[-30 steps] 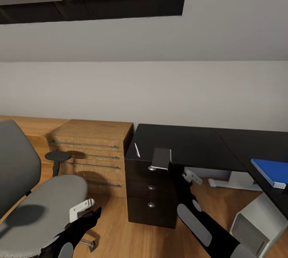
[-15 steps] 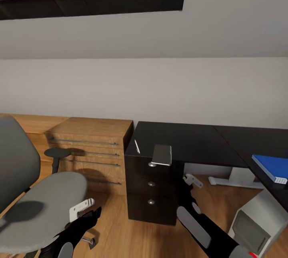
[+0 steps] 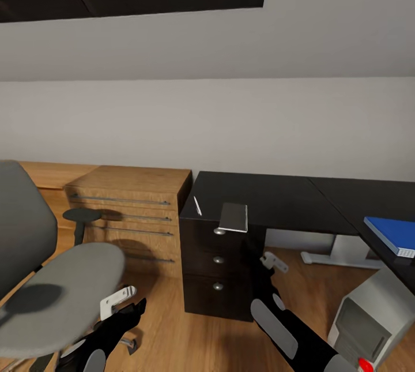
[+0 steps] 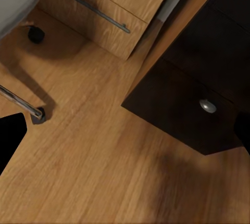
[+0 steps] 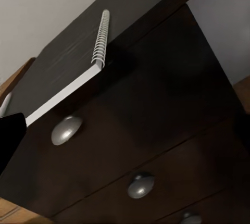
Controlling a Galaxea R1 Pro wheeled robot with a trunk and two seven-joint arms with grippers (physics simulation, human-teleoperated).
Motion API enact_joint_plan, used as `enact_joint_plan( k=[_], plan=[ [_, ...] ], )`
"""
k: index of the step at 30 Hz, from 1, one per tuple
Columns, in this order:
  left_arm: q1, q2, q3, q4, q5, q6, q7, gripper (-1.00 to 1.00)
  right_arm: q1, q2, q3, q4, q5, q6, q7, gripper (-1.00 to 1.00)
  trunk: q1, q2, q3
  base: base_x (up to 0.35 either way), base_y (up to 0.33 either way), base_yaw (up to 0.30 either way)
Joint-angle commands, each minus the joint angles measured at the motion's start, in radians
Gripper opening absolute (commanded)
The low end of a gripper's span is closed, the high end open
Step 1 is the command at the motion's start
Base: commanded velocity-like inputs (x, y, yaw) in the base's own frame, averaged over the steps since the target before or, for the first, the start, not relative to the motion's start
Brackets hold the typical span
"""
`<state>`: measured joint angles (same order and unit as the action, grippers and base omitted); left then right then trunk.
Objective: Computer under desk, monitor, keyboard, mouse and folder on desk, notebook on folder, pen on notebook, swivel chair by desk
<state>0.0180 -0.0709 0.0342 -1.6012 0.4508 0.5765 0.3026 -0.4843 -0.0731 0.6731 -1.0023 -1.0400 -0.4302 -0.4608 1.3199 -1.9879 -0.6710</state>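
- Right now the desk (image 3: 288, 202) serves as the landmark: its glossy black top runs along the grey wall, with the black three-drawer unit (image 3: 216, 265) under its near end.
- On the desk top above the drawers lies the notebook (image 3: 233, 217), its front edge overhanging the desk edge; the right wrist view shows its spiral binding (image 5: 100, 39) and white page edges.
- Just beside the notebook, toward the wooden dresser (image 3: 132, 210), the pen (image 3: 197, 206) rests on the desk top.
- Far along the desk's other wing, the blue folder (image 3: 393, 235) lies flat on the top.
- Below that wing the computer (image 3: 369, 317) stands on the plank floor.
- Well apart from the desk, in front of the dresser, stands the swivel chair (image 3: 52, 285); its seat is bare.
- Low in front of the drawer unit is the right gripper (image 3: 274, 260); whether its jaws are parted I cannot tell.
- Beside the chair seat is the left gripper (image 3: 118, 300); its opening cannot be judged either, and nothing is seen in it.
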Motion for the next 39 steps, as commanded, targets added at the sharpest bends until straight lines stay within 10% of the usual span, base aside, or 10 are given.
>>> enact_joint_plan(
  k=[1,11,23,39],
  plan=[
    [0.000,-0.001,0.001,-0.002,0.011,0.003,0.007,1.00,-0.002,-0.001,0.005,-0.001,-0.007,-0.005,0.001,1.00,0.004,-0.008,-0.004,0.000,0.000,0.000],
    [0.000,-0.001,0.001,-0.003,0.011,0.003,0.007,1.00,-0.002,-0.004,0.000,0.001,-0.068,-0.002,0.134,1.00,0.027,-0.050,-0.023,0.000,0.000,0.000],
    [0.000,0.000,0.003,-0.003,0.011,0.003,0.004,1.00,-0.002,-0.031,-0.012,-0.005,-0.348,0.005,0.486,1.00,0.027,-0.050,-0.023,0.000,0.000,0.000],
    [0.000,0.002,0.003,-0.002,0.011,0.004,0.000,1.00,-0.002,-0.053,-0.032,-0.002,-0.383,0.014,0.528,1.00,0.027,-0.050,-0.023,0.103,0.000,0.000]
  ],
)
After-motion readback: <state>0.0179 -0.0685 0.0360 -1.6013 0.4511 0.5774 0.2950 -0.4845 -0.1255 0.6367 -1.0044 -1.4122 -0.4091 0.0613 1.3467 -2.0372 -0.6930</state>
